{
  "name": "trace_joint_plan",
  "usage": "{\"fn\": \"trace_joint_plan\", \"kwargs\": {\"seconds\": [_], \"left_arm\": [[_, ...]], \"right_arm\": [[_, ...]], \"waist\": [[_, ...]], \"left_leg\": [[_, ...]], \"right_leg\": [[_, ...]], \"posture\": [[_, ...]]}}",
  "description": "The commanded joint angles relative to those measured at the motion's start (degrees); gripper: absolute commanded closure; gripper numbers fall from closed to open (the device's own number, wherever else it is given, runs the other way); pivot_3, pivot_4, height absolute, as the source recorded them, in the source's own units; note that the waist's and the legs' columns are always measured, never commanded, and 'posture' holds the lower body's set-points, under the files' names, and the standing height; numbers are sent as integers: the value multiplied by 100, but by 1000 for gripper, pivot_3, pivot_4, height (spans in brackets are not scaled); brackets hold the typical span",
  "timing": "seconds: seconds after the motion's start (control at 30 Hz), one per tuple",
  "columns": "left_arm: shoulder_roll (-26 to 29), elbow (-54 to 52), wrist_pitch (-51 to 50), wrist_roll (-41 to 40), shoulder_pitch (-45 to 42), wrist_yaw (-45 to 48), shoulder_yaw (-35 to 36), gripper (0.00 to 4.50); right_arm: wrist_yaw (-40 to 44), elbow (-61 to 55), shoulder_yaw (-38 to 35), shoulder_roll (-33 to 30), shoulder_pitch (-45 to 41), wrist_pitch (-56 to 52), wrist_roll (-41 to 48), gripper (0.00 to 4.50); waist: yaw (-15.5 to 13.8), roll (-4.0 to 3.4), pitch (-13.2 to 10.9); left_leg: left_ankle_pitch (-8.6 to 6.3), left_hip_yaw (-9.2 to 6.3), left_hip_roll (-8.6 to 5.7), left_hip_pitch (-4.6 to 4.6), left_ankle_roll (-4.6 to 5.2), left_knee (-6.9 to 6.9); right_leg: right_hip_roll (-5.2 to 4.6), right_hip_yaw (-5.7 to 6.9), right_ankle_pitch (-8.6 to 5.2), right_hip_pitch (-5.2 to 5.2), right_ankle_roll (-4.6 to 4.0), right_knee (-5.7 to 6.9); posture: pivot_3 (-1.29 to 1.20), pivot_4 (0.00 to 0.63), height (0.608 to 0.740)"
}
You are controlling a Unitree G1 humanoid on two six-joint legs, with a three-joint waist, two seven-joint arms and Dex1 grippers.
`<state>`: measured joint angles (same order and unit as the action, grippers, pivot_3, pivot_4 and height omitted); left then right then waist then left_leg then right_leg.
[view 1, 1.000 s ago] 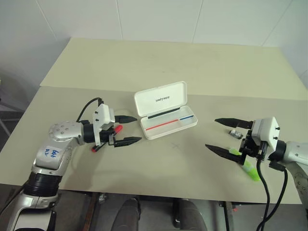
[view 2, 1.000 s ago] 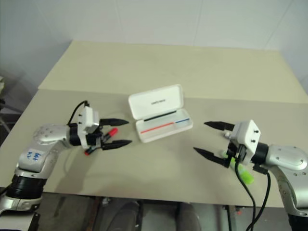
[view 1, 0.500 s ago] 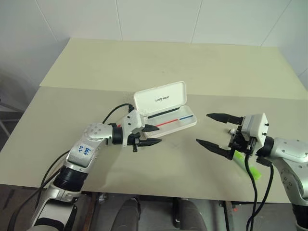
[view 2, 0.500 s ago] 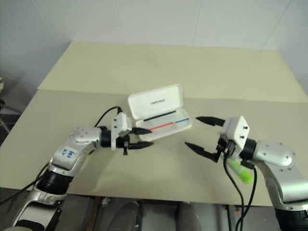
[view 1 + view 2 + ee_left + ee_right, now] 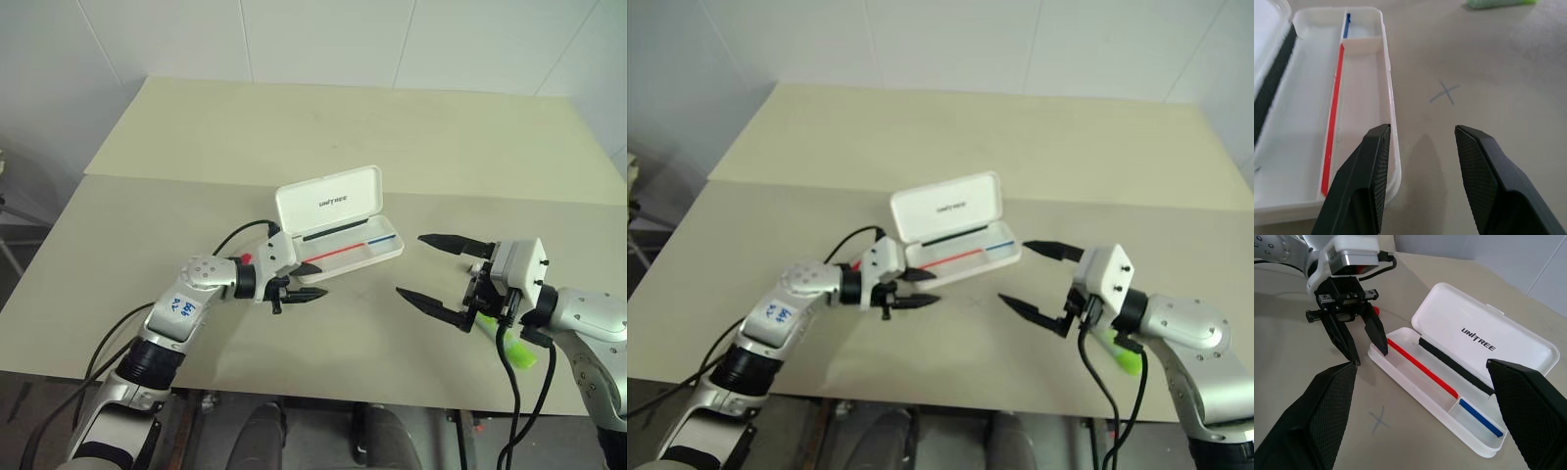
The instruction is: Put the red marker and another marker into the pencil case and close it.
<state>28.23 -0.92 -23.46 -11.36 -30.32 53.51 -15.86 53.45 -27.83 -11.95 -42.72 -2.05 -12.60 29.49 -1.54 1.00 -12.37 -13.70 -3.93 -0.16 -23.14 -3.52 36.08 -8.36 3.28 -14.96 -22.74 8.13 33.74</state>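
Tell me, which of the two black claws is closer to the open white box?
The left gripper: its jaws are right at one end of the pencil case, while the right gripper hangs well apart from it.

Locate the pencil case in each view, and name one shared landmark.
Left eye: pencil case open, mid-picture.
Right eye: mid-picture again.
Left wrist: its tray beside the left gripper.
Right wrist: beyond the right gripper, lid raised.
Shared landmark: the red line inside.

A beige table (image 5: 196,137) is seen, with an open case (image 5: 345,253), a green highlighter (image 5: 517,345) and a pen-drawn cross (image 5: 1444,92) on it.
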Motion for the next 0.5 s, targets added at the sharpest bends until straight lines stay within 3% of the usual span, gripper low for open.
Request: {"fn": "trace_joint_plan", "kwargs": {"seconds": [0.03,0.3,0.43,0.5], "left_arm": [[-29,133,-22,203,-123,26,-161,2306],[-223,503,69,409,-301,-58,-168,2306],[-246,469,-94,403,-394,5,-148,3098],[-131,406,-35,527,-470,85,-218,3789]], "right_arm": [[50,-359,-261,-136,92,-3,170,0],[-14,-602,-341,-203,210,-131,292,0],[-34,-583,-336,-195,152,-128,290,0],[-28,-555,-337,-204,137,-120,293,0]], "waist": [[-1,0,0],[11,-1,1],[9,0,1],[10,0,1]], "left_leg": [[0,0,0,0,1,0],[1,1,1,3,1,0],[1,1,1,2,1,2],[1,1,1,2,1,1]], "right_leg": [[0,0,0,0,0,0],[1,-1,2,1,-3,0],[1,-1,2,1,-2,0],[1,-1,2,1,-2,-1]], "posture": [[0,150,740],[0,150,740],[0,150,740],[0,150,740]]}}
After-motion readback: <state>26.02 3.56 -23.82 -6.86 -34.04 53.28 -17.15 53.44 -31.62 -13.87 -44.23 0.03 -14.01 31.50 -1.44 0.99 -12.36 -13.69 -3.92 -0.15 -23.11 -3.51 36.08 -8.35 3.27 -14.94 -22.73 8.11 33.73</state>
